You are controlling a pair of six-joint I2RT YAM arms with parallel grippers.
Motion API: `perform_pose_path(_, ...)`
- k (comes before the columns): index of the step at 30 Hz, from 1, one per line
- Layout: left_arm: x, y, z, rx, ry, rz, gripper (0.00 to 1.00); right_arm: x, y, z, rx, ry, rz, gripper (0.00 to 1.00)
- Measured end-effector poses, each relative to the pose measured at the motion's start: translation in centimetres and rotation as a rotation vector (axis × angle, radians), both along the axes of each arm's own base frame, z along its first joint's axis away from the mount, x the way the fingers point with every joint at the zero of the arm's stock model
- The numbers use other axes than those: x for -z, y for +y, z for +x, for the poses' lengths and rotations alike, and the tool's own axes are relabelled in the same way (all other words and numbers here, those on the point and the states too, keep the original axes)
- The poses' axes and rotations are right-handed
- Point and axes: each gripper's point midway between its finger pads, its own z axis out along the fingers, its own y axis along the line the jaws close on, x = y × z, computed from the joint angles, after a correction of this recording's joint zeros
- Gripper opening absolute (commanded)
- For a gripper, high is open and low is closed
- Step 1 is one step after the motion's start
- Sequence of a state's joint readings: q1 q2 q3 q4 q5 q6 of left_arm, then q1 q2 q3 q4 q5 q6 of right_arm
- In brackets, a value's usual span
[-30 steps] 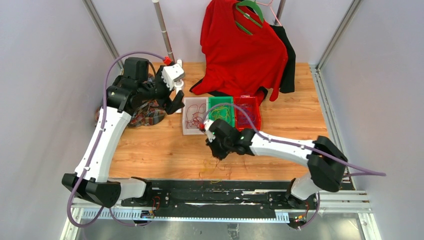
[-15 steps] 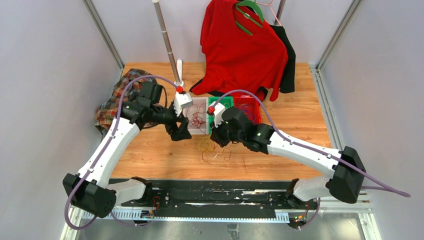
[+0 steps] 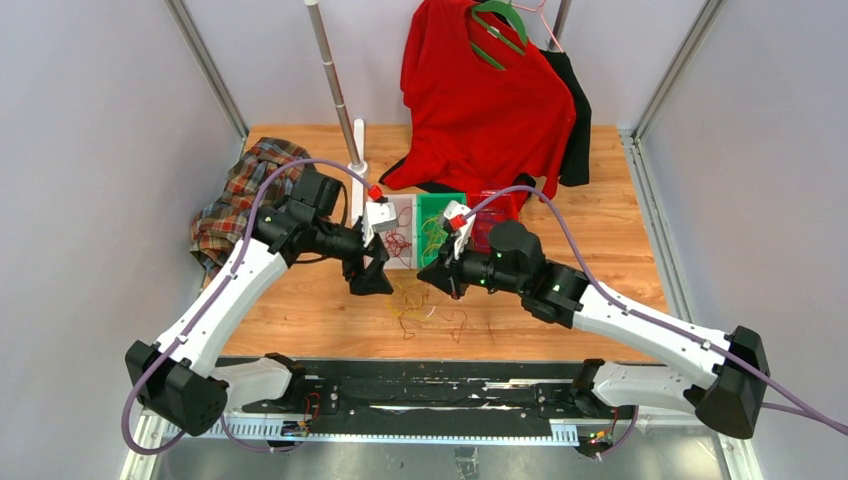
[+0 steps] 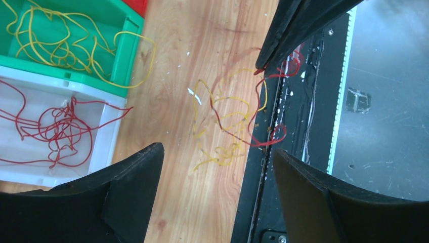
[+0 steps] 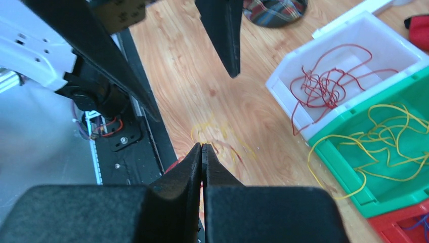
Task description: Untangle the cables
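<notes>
R gripper [image 5: 202, 148] pinches cables [image 4: 230, 119]; L gripper [image 4: 217, 154] agape over them.

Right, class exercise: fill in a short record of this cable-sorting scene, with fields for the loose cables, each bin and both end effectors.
Loose clump: yellow and red cables tangled on the table, on the near side of the bins
White bin: red cables
Green bin: yellow cables, one loop over the rim
Red bin: contents barely visible
Left end effector: open, above the clump
Right end effector: shut, tip at a red strand of the clump
</notes>
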State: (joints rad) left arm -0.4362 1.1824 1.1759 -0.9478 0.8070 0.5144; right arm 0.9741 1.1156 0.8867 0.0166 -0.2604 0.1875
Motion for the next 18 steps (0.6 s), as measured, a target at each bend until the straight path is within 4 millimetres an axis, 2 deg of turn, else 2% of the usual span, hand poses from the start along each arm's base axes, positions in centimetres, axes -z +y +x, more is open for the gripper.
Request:
perform_pose_path(7,0.7,-0.2,-1.6,0.057,0.014,-0.027,0.83,-2.9,-0.1,-1.2,-0.045,-0.014,0.091,0.01)
perform_pose_path(12,0.9,-0.6,-2.4,0.083,0.042,-0.043,0.86,-3.7,-0.3,-1.6,-0.056,-0.008,0.116,0.01)
perform_pose_path(15,0.3,-0.9,-2.9,0.091,0.066,-0.069,0.86,-4.0,-0.4,-1.3,-0.045,-0.001,0.125,0.01)
perform_pose_path(18,-1.7,-1.4,-2.9,0.088,0.072,-0.109,0.83,-5.1,-0.3,-1.1,-0.034,-0.002,0.156,0.01)
